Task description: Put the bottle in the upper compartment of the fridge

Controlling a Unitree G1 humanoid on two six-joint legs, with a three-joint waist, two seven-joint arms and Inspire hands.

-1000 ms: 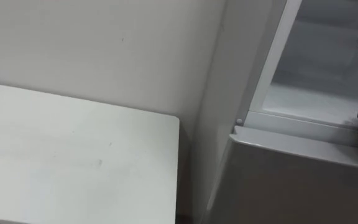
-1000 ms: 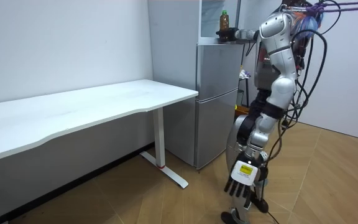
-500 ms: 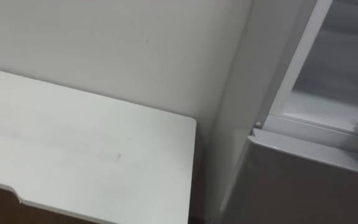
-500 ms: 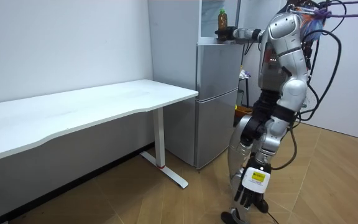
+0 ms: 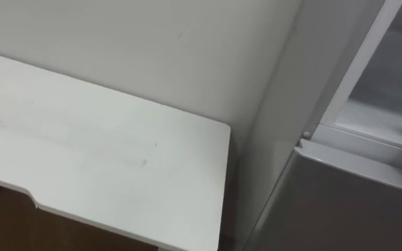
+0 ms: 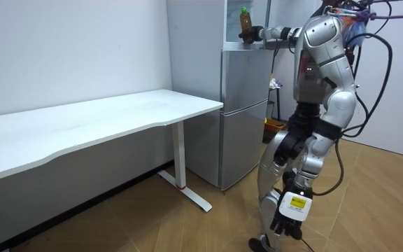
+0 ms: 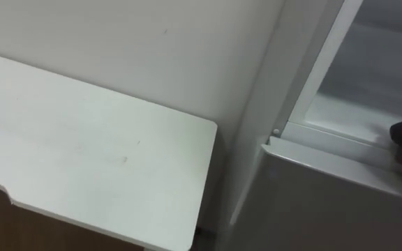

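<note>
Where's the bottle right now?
Room view, top: bottle in the right hand at the upper fridge opening, just above the lower door.

Landmark: the fridge, tall and grey, had its upper compartment open.
Table: my white table stood just beside the fridge, on the room view's left. Its short end was near the fridge's side and its long edge ran along the wall.
Table's footing: a white leg with a flat foot rested on the floor, left of the fridge in the room view.
Upper shelf: a pale shelf lay inside the fridge, just above its lower door.
On the shelf: the bottle stood upright at the fridge's front edge, my right hand curled round it. I could not tell whether its base bore on the shelf.
Floor: the wooden floor carried the fridge, the table's foot and me, standing before the fridge.
</note>
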